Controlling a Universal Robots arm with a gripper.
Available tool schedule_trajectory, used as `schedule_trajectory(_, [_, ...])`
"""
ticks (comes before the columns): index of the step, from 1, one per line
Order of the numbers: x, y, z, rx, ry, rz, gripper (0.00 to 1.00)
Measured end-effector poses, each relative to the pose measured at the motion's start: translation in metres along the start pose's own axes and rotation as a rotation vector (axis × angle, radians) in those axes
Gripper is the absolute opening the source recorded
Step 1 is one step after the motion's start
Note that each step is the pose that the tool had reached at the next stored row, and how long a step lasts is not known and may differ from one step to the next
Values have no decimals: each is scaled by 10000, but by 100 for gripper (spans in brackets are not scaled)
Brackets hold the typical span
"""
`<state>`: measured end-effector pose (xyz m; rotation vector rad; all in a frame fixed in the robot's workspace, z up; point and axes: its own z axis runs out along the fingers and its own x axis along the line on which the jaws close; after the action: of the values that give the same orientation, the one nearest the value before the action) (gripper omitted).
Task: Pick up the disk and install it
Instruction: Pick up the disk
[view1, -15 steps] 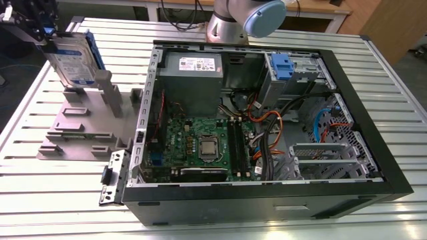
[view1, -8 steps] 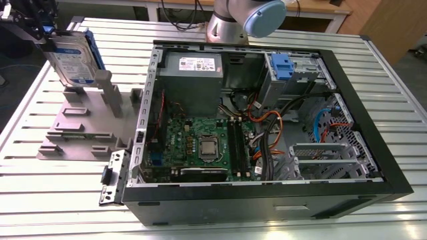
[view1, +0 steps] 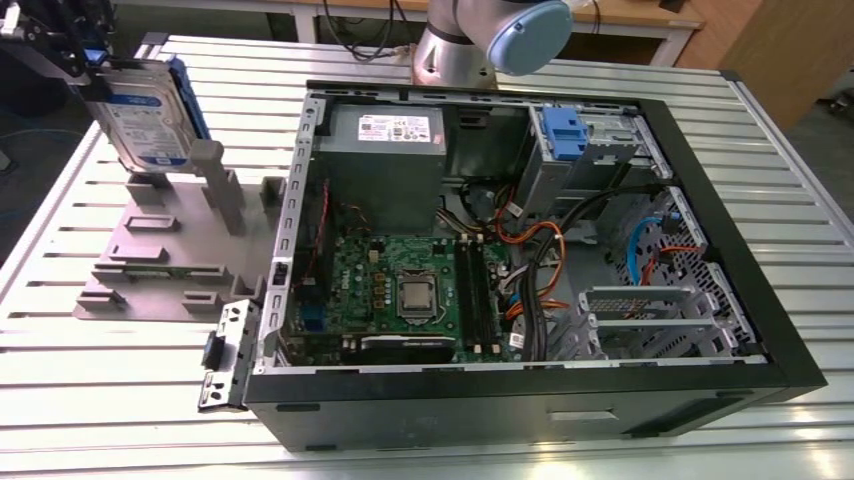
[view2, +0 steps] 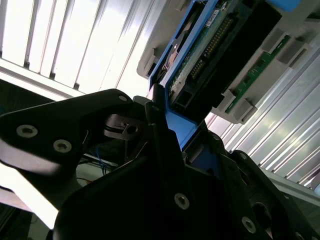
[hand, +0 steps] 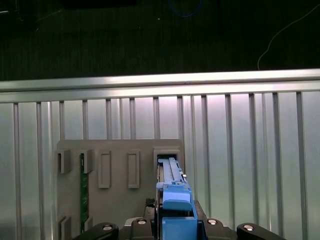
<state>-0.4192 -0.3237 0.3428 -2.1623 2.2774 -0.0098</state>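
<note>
I've got the gripper (view1: 91, 62) at the far corner of the slatted metal table (view1: 107, 400), on the exterior view's left, and its jaws are clenched on the disk (view1: 138, 115). The disk hangs upright, label facing out, blue bracket along its edges, its lower end down among the posts of the grey holder (view1: 160, 250); I can't tell whether it is clear of the slot. In the first wrist view I'm looking down the disk's (hand: 172, 182) blue edge, with the holder (hand: 115, 210) below it and a green circuit strip (hand: 84, 185) sitting in another slot. The open computer case (view1: 534, 400) lies just beside the holder, towards the exterior view's right.
</note>
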Motion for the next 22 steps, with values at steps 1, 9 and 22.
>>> schedule_trajectory(1, [0,0,-2,2,-1,0,36])
schedule_trajectory(9, [0,0,-29,0,0,0,36])
schedule_trajectory(22, [0,0,-57,0,0,0,36])
